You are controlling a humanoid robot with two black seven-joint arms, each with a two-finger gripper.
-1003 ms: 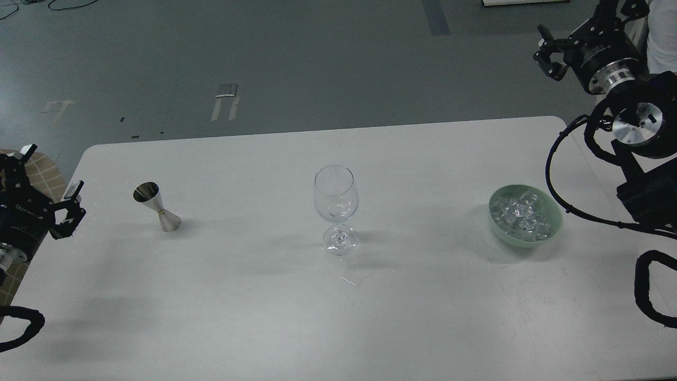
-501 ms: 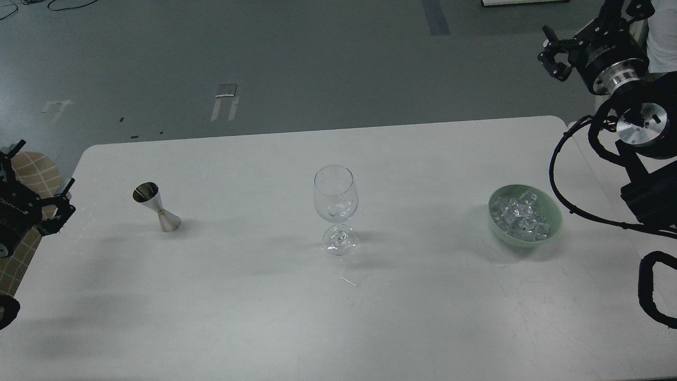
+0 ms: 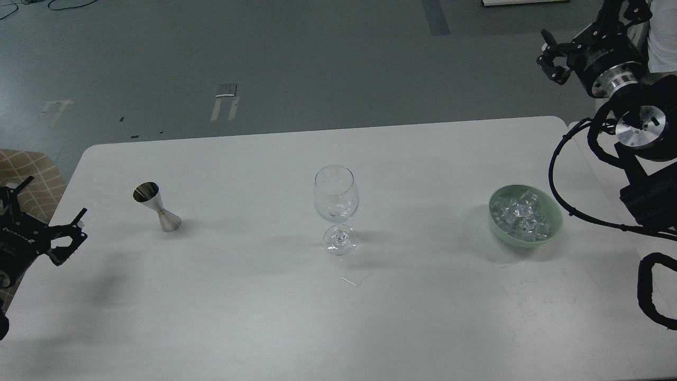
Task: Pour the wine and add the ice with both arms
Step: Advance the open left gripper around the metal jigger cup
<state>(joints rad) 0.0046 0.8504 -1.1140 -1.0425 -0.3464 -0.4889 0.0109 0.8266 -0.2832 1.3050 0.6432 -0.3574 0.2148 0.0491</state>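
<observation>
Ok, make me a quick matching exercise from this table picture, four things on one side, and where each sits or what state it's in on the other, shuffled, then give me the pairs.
Things
1. jigger
2. wine glass
3. green bowl
4. left gripper

Places or states
A. upright at the middle of the table
B. at the table's right side, holding the ice
C. open, holding nothing, by the table's left edge
D. silver, standing toward the table's left side

Pairs: 1-D, 2-A, 3-B, 4-C
</observation>
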